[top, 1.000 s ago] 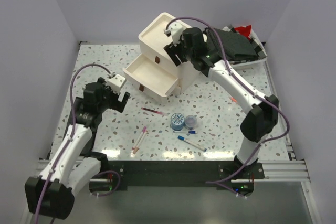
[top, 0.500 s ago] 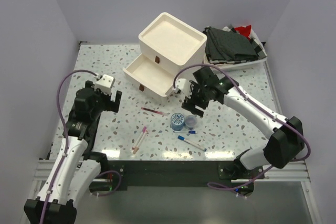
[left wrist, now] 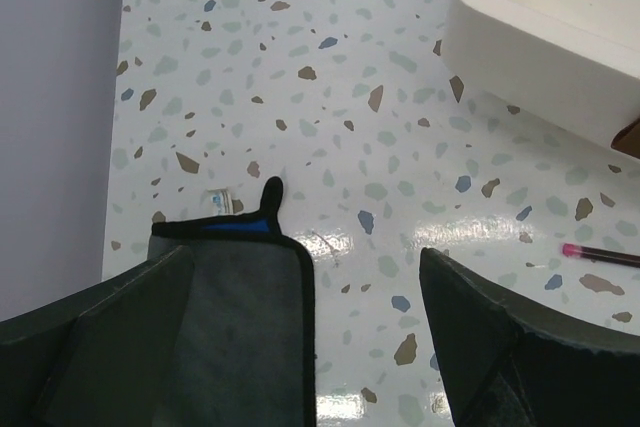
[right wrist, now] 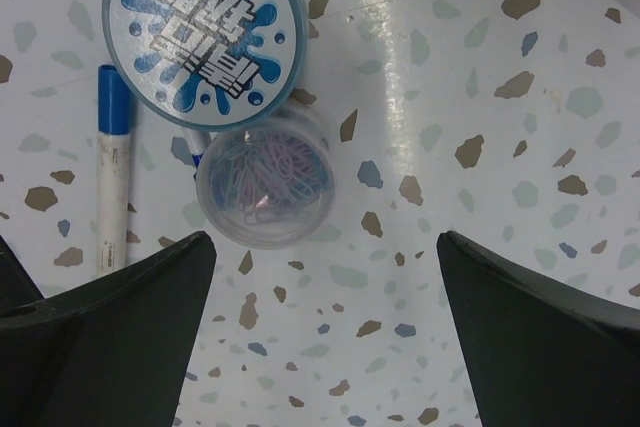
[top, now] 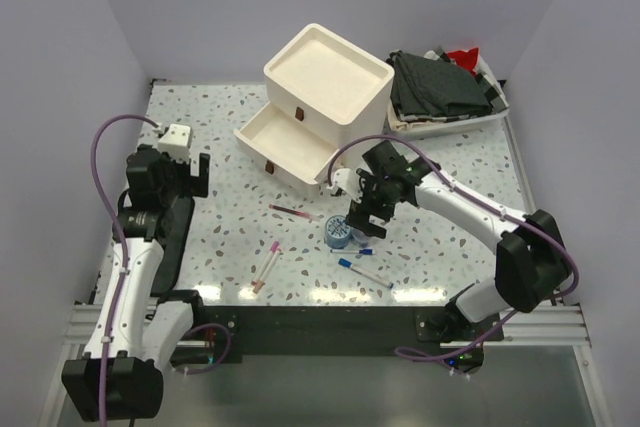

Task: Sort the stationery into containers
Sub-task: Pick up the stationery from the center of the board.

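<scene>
The right arm's (top: 455, 202) jaws stand wide apart with nothing between them, hanging low over the middle of the speckled table (top: 220, 237). Just ahead of their gap, the right wrist view shows a small clear round tub (right wrist: 263, 185) full of pale pink and lilac paper clips. A round blue and white disc (right wrist: 205, 35), printed with a splash and lettering, meets the tub's rim; whether it touches or overlaps I cannot tell. Beside the two lies a white pen with a blue cap (right wrist: 113, 169), and a blue tip (right wrist: 195, 152) peeps out at the tub's edge

Further out, the top view shows a maroon pen (top: 293, 212) to the left and a pink pen (top: 266, 267) nearer the near edge. On the far side stands the cream-white cabinet (top: 330, 82), its lower drawer (top: 285, 147) pulled out towards the left, close to the right arm's wrist. At the far right a white tray (top: 470, 122) holds dark folded cloths (top: 440, 82)

The left arm's (top: 160, 187) jaws are also wide and hold nothing, over a dark pouch at the left, well apart from the stationery

From above, the right arm's head hides part of the tub; only its wrist view shows the clips and the print. The left wrist view catches the drawer's corner and a pen's pink end (left wrist: 575, 249)
</scene>
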`<state>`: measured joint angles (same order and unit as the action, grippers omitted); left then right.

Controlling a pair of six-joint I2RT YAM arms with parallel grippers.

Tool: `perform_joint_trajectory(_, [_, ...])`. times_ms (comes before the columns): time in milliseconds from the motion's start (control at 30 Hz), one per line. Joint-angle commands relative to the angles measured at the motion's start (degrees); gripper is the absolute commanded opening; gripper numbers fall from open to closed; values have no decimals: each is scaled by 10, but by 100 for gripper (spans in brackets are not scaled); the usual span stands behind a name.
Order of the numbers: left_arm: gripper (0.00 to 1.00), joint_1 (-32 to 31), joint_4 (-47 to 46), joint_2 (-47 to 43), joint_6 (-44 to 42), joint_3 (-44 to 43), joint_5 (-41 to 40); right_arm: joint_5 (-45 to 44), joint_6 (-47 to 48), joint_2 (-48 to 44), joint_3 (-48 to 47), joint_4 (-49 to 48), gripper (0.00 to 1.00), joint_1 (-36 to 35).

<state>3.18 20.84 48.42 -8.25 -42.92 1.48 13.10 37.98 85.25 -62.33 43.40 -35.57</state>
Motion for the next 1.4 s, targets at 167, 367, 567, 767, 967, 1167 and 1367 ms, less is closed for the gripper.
perform_joint_trajectory(167, [100, 18, -5, 4, 8, -25, 9, 46, 1, 13, 16, -40, 99, -9])
perform_joint_trajectory(367, [100, 29, -7, 6, 13, -22, 18, 43, -4, 20, 23, -43, 99, -22])
perform_joint_trajectory(567, [100, 33, -4, 6, 13, -22, 20, -6, -43, 29, 48, -93, 99, -49])
perform_joint_trajectory(767, [100, 37, -5, 12, 17, -23, 26, -52, -53, 41, 62, -124, 99, -61])
perform_joint_trajectory(967, [100, 40, -7, 13, 20, -23, 32, -62, -50, 38, 60, -116, 83, -63])
perform_joint_trajectory(1167, [100, 42, -16, 13, 24, -16, 44, -41, -27, 39, 34, -50, 33, -63])
perform_joint_trajectory(1367, [100, 42, -24, 17, 20, -16, 56, -46, 8, -25, -24, 64, 18, -58])
